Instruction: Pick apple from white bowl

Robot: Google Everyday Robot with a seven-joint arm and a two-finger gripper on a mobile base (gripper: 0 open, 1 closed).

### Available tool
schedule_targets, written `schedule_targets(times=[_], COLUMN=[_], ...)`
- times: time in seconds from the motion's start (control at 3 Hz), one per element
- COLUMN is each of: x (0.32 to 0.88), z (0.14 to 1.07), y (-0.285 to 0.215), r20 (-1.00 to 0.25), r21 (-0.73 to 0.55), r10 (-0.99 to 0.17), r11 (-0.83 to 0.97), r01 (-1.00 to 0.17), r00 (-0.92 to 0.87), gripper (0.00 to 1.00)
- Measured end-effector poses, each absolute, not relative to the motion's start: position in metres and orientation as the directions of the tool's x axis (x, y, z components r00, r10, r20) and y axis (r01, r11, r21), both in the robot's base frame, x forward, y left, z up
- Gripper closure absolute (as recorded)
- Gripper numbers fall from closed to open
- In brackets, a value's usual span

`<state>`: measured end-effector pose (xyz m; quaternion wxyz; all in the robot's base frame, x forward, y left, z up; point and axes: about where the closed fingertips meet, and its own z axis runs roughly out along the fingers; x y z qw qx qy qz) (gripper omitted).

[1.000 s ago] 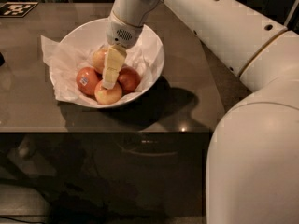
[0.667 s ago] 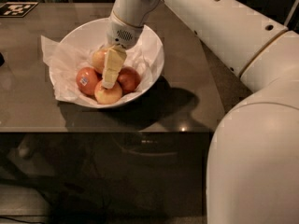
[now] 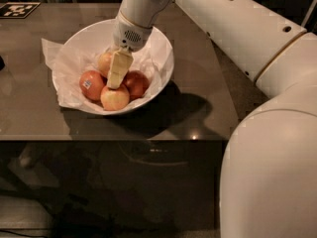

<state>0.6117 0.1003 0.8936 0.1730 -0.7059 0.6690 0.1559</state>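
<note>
gripper [image 3: 114, 82] in white bowl [image 3: 91, 29], apple [image 3: 103, 62] just behind

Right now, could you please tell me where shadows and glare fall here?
Camera view: the white bowl throws a dark shadow rightwards across the table; a small glare spot sits near its front edge; the gripper reaches down among the apples.

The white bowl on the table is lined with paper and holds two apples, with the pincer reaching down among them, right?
Not two: the camera view shows four apples in the white bowl. The rest holds: it sits on the table, lined with paper, and the pincer reaches down among them.
</note>
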Motion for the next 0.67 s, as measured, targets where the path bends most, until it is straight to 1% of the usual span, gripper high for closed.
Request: schedule_targets(times=[0.33, 0.67], x=[0.6117, 0.6116], z=[0.8936, 0.8938], y=[0.1003, 0.1003], r20=[-0.452, -0.451], r21=[-0.036, -0.036], r10=[-0.890, -0.891], r11=[-0.045, -0.045], r01=[-0.998, -0.998], r00=[0.056, 0.056], gripper=[0.85, 1.00])
